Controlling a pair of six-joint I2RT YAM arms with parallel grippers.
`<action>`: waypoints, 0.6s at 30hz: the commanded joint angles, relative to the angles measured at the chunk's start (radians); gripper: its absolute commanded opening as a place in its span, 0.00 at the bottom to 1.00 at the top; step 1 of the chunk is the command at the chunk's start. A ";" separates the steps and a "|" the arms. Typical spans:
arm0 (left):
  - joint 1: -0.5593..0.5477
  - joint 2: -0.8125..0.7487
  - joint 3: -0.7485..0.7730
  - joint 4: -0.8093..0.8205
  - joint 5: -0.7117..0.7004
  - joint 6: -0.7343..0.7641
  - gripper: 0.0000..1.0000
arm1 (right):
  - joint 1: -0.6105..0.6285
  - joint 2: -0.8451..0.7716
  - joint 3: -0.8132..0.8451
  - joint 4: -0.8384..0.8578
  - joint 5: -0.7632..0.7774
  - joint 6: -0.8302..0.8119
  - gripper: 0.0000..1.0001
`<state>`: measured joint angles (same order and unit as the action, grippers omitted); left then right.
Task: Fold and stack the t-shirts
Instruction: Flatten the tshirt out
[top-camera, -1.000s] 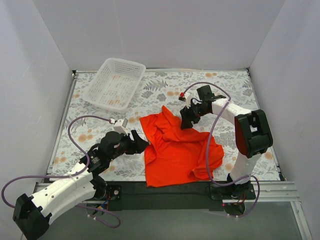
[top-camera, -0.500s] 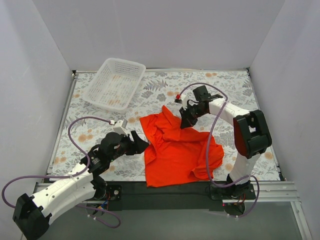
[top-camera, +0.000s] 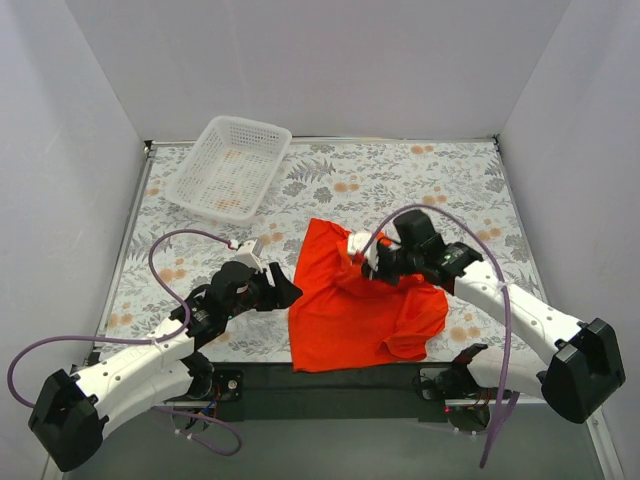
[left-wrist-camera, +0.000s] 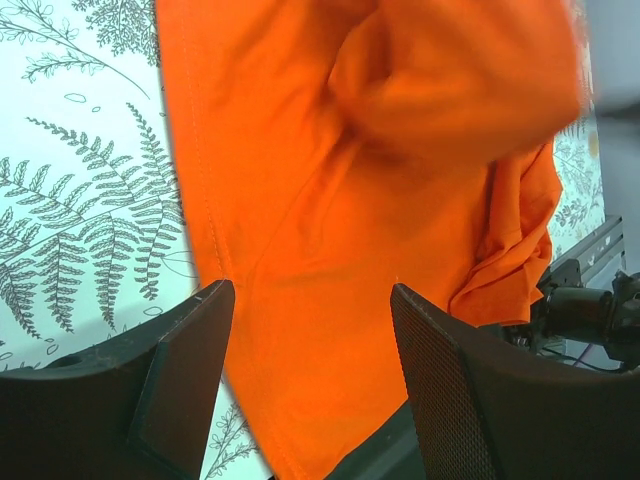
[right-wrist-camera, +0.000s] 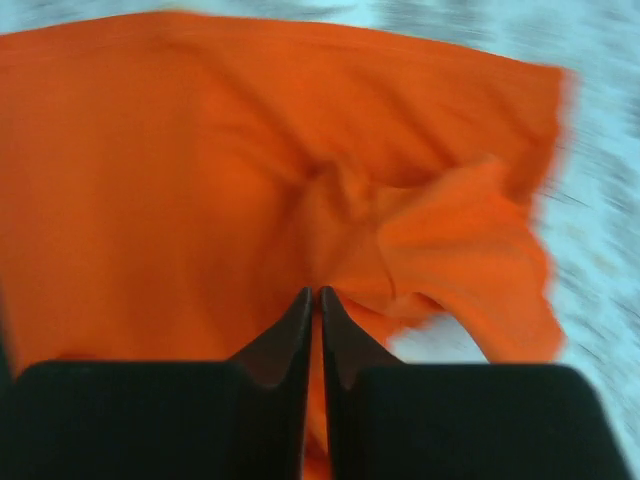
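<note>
The orange-red t-shirt (top-camera: 350, 300) lies rumpled on the floral tablecloth (top-camera: 450, 170), nearer the arms than the white mesh basket (top-camera: 228, 167) and off to its right. Up top, the right gripper (right-wrist-camera: 313, 292) is pinched tight on a bunch of its fabric. Over at the basket-side edge, the left gripper (left-wrist-camera: 310, 290) sits with fingers spread, holding nothing.

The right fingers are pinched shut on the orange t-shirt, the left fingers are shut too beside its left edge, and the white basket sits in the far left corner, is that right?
Not quite. The left fingers are open, not shut: the left wrist view shows them apart, with the t-shirt visible between them. The right fingers and basket are as you said.
</note>
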<state>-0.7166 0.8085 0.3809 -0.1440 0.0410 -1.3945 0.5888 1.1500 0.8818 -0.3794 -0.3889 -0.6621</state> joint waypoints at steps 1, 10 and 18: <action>-0.003 -0.026 0.001 0.020 -0.007 0.009 0.59 | 0.112 -0.022 -0.078 -0.191 -0.307 -0.157 0.15; -0.003 -0.040 -0.002 0.012 -0.013 0.003 0.59 | -0.128 0.043 0.065 -0.188 -0.131 -0.079 0.46; -0.003 -0.054 -0.013 0.009 -0.009 0.011 0.59 | -0.320 0.128 -0.010 -0.230 -0.090 -0.139 0.50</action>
<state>-0.7166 0.7769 0.3809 -0.1413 0.0402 -1.3945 0.2726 1.2736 0.9047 -0.5579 -0.4831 -0.7692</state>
